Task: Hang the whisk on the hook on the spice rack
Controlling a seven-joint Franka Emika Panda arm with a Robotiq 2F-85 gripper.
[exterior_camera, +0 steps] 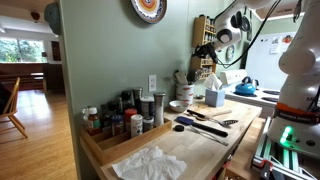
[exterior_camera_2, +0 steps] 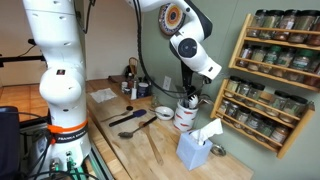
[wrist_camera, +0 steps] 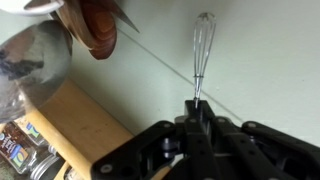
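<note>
The gripper (wrist_camera: 197, 108) is squeezed shut on the thin handle of the whisk (wrist_camera: 204, 45). The whisk's wire end points at the green wall (wrist_camera: 265, 70). The spice rack (exterior_camera_2: 270, 80) hangs on that wall, close by but not touching the whisk. The gripper may be just above the white pot (exterior_camera_2: 187, 116) of tools, but that part is hard to see.

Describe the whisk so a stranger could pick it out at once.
Start at the wooden spice rack on the green wall; beside it the gripper hangs over a white utensil crock. Clamped in the gripper is the whisk, a slim metal handle ending in a narrow wire cage. Unlike the dark spoons lying on the counter, it is the only utensil held in the air.
</note>
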